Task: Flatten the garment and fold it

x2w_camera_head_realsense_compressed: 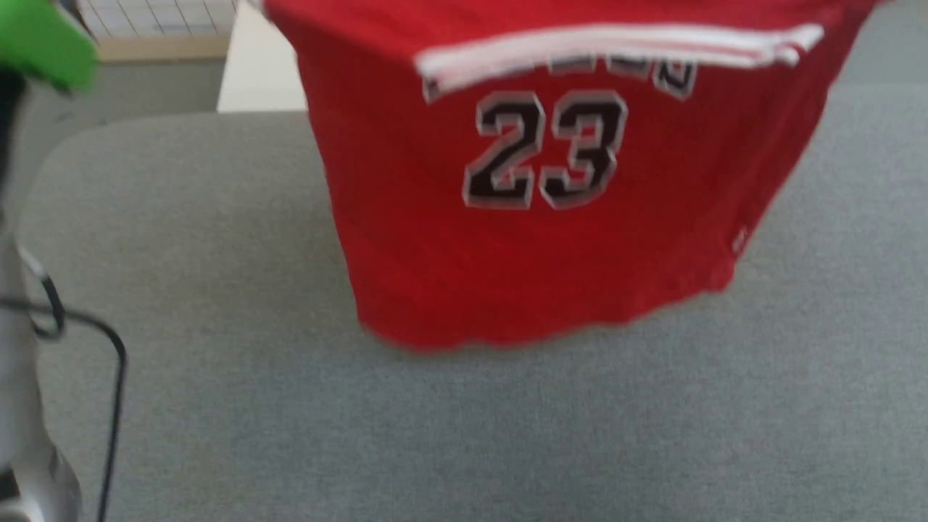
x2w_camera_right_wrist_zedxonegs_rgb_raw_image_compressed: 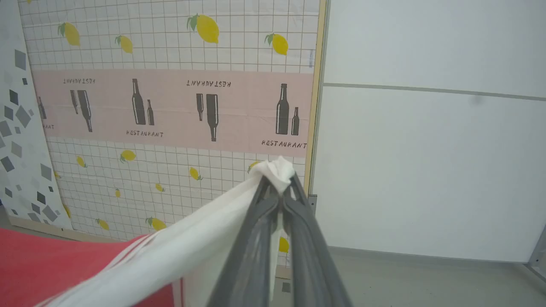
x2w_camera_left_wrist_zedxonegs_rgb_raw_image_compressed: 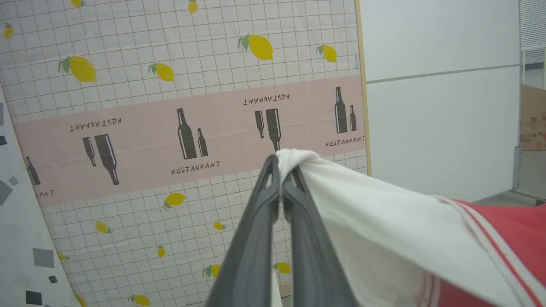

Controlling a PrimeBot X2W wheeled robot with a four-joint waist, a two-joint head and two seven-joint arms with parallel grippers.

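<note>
Between the left fingers [x2w_camera_left_wrist_zedxonegs_rgb_raw_image_compressed: 252,238] a bunched tip of white sleeve [x2w_camera_left_wrist_zedxonegs_rgb_raw_image_compressed: 384,213] is clamped, the pair closed on it right at their ends. The right fingers [x2w_camera_right_wrist_zedxonegs_rgb_raw_image_compressed: 251,238] are closed on the other sleeve [x2w_camera_right_wrist_zedxonegs_rgb_raw_image_compressed: 192,247] in the same way. Below and between the two pairs the shirt [x2w_camera_head_realsense_compressed: 536,239] hangs with its number 23 facing me, its hem over the grey table [x2w_camera_head_realsense_compressed: 217,304]. I cannot tell whether the hem touches the table, since the head view is blurred.

My main worry is the grip. Each hold is a thin nip of cloth at the very ends of the fingers, with the shirt's whole weight pulling down and inward. I judge that a sharp swing or a pull outward could slide one sleeve free, and the shirt would then drop in a heap from the other pair.

A striped band of trim [x2w_camera_head_realsense_compressed: 616,47] also lies folded across the chest under the fingers, half covering the lettering. If I lower the shirt as it hangs, that fold may get trapped beneath. If one pair comes down ahead of the other, the shirt will likely land skewed and creased.
</note>
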